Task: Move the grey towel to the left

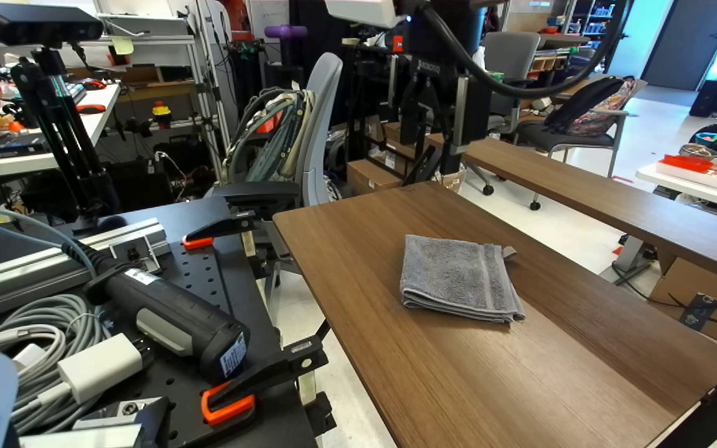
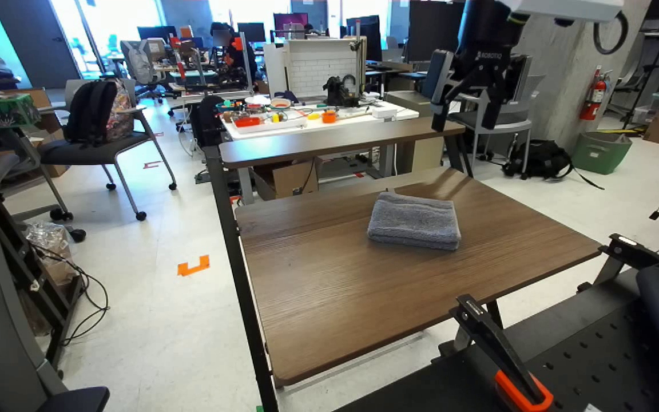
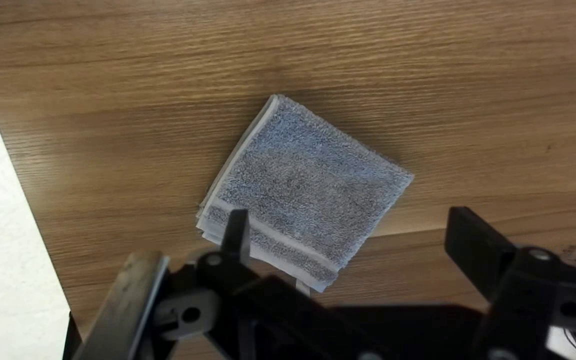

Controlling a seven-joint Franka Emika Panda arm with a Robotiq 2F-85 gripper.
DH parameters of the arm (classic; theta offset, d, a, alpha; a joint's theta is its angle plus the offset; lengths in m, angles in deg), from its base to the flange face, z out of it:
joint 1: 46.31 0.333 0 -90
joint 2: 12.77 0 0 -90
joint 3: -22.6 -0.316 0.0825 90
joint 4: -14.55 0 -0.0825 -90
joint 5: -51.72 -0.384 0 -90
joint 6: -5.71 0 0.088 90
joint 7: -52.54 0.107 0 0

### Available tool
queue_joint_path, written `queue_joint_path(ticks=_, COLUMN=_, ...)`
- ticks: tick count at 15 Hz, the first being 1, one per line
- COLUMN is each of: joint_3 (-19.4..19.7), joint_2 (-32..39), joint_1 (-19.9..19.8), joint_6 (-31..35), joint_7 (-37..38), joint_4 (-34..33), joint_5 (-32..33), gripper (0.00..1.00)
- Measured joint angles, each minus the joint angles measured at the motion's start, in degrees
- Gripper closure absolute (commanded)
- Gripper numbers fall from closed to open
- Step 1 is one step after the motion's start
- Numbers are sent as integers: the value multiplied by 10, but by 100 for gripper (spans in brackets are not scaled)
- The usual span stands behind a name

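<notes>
Tabletop bears towel; chairs, seemingly monitors beyond.

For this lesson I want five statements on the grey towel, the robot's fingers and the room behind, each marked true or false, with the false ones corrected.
1. The grey towel lies folded on the brown tabletop. True.
2. The fingers are clamped on the towel. False: the fingers stand apart, holding nothing.
3. In the wrist view, a pale stripe runs along one side of the towel. True.
4. The fire extinguisher in an exterior view is blue. False: the fire extinguisher is red.
5. In an exterior view, a black backpack sits on the floor beside a green bin. True.
</notes>
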Motion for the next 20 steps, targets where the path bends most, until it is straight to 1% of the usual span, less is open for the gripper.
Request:
queue_joint_path(ticks=5, joint_3=6, joint_2=98, joint_1=-6, joint_6=2, joint_7=0, joint_4=-63, joint_5=3, gripper=0)
queue_joint_path(ticks=10, joint_3=19, joint_2=187, joint_1=-6, joint_6=3, joint_7=5, joint_4=-116, joint_5=15, gripper=0)
queue_joint_path(ticks=16, joint_3=34, joint_2=270, joint_1=2, joint_6=12, joint_7=36, joint_4=-177, joint_5=45, gripper=0)
queue_joint_path(ticks=20, joint_3=39, joint_2=313, joint_1=17, joint_6=13, joint_7=56, joint_4=-220, joint_5=52, gripper=0)
